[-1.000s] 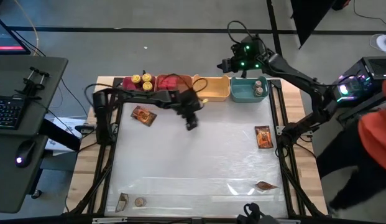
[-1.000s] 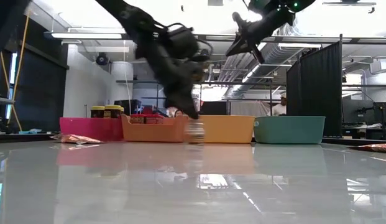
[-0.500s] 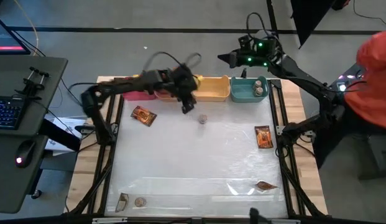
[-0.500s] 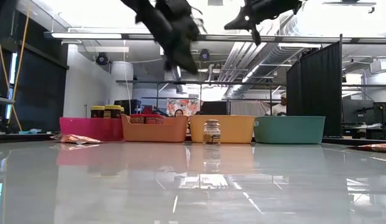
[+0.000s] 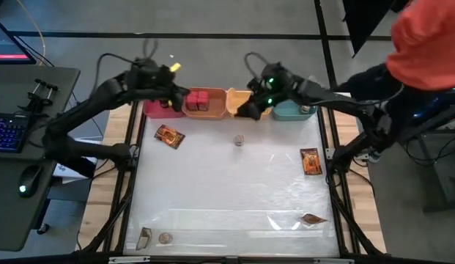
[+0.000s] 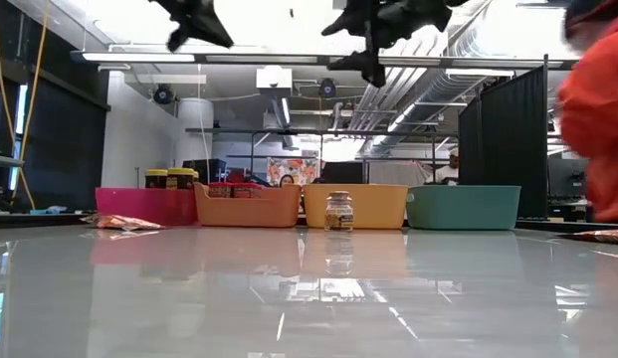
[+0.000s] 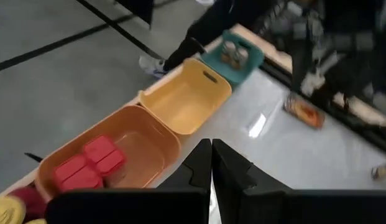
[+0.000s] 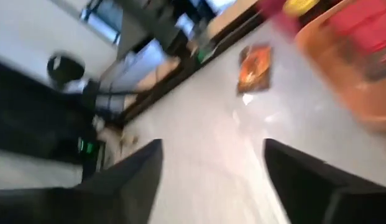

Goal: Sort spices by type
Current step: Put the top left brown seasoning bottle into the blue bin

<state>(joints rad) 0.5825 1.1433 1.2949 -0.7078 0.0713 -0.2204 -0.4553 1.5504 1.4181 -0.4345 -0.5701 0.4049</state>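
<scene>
A small jar [image 5: 239, 139] with a grey-brown lid stands upright on the table in front of the yellow bin [image 5: 233, 97]; it also shows in the low view [image 6: 338, 211]. No gripper touches it. My left gripper [image 7: 211, 168] is shut and empty, raised high over the pink bin [image 5: 158, 110] and orange bin [image 5: 205, 103]. My right gripper [image 8: 211, 180] is open and empty, high over the yellow bin [image 7: 186, 99]. Red boxes [image 7: 93, 163] lie in the orange bin. Foil packets [image 5: 168, 136] [image 5: 310, 161] lie flat on the table.
The teal bin [image 5: 289, 111] holds jars. A foil packet [image 5: 311, 218], another packet [image 5: 144, 236] and a jar [image 5: 165, 237] lie near the front edge. A person in orange [image 5: 425, 44] stands at the table's far right. The table's middle is bare.
My left gripper has risen from the jar's spot and drawn back toward the far left, over the pink and orange bins; the jar stays standing on the table. My right gripper has swung forward and a little left, from behind the yellow bin to over it. The person has leaned in.
</scene>
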